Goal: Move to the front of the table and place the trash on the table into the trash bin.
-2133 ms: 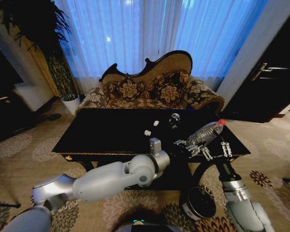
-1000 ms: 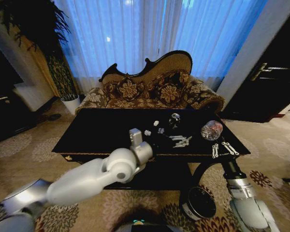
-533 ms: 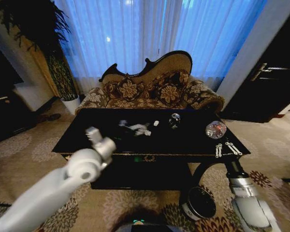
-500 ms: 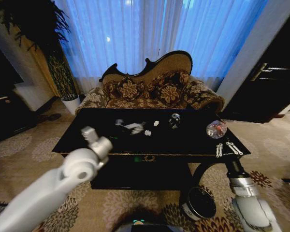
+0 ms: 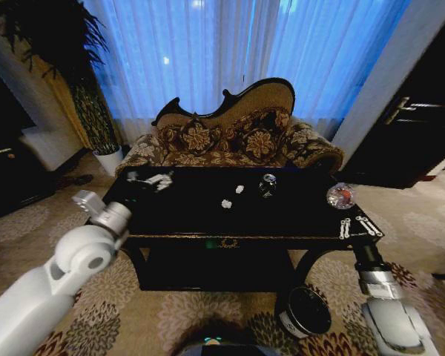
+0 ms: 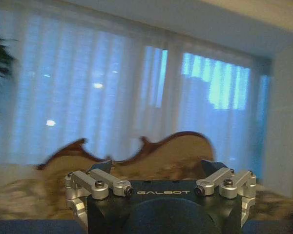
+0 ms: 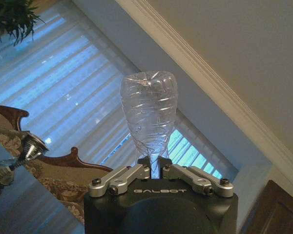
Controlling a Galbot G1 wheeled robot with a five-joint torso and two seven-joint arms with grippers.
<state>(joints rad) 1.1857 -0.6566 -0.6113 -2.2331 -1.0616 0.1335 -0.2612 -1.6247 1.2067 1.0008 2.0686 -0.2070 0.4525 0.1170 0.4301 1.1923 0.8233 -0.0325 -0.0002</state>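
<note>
Beside table (image 5: 170,222) right end: right pincer (image 5: 360,226) clamping bottle (image 5: 340,195).

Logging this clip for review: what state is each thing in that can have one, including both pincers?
Bottle: clamped in the right pincer, held up off the table.
Right pincer: shut on the bottle, near the table's right end.
Left pincer: open, holding nothing, over the table's far left corner.
Paper bits: loose on the table.
Can: standing on the table.
Bin: on the floor by the table's right front leg.
Table: carries paper bits and can.
</note>
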